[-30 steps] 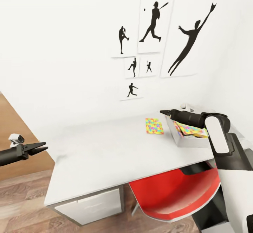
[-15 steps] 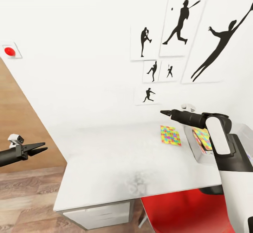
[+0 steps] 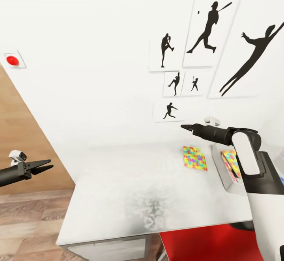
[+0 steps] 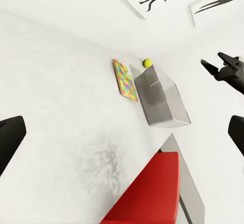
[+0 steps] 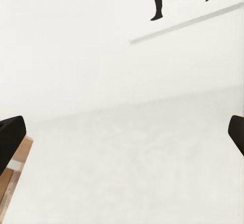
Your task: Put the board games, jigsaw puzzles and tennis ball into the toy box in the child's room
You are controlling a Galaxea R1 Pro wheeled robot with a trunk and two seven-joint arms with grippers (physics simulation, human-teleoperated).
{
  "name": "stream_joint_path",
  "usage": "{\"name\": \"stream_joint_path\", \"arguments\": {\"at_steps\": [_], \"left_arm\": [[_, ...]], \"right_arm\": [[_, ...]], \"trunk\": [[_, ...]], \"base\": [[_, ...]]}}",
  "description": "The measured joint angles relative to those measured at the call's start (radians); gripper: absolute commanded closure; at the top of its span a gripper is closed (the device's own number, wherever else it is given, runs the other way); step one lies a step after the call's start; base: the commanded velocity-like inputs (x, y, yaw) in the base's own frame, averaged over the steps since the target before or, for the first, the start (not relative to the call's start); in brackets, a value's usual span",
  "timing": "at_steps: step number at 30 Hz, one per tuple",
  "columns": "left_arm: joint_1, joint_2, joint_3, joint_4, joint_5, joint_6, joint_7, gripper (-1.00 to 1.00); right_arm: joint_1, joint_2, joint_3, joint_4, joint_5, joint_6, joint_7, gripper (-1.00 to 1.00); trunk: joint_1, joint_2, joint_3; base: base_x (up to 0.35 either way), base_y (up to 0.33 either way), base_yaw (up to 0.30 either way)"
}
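Note:
The table (image 3: 130, 190) has a pale top against the white wall. One jigsaw puzzle (image 3: 195, 158) lies flat on it toward the far right. Just right of it stands the grey toy box (image 3: 219, 167), partly hidden by my right arm, with a colourful flat item (image 3: 230, 161) inside. In the left wrist view the jigsaw puzzle (image 4: 125, 80) lies beside the toy box (image 4: 160, 99), and the tennis ball (image 4: 147, 62) rests just past the box. My right gripper (image 3: 184, 126) hovers open above the table near the puzzle. Off the table's left end, my left gripper (image 3: 49, 164) is open and empty.
A red chair (image 3: 205, 243) is tucked under the table's near right side, and a drawer unit (image 3: 110, 249) sits beneath the top. Black silhouette posters (image 3: 205, 28) hang on the wall. Wooden floor (image 3: 27, 221) lies to the left.
The whole view has swung left, so table, puzzle, toy box and posters sit further right in the picture. Both arms keep their pose and both grippers stay open.

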Motion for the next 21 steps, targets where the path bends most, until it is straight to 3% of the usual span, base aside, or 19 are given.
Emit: {"name": "stream_joint_path", "arguments": {"at_steps": [10,21], "left_arm": [[0.0,0.0,0.0,0.0,-0.003,-0.001,-0.023,-1.0],[0.0,0.0,0.0,0.0,-0.008,-0.002,-0.026,-1.0]], "right_arm": [[0.007,0.0,0.0,-0.026,-0.001,0.0,0.0,-1.0],[0.01,-0.001,0.0,-0.026,0.001,0.0,0.0,-1.0]], "trunk": [[0.0,0.0,0.013],[0.0,0.0,0.015]], "base": [[0.201,-0.138,0.001],[0.072,0.038,0.0]]}}
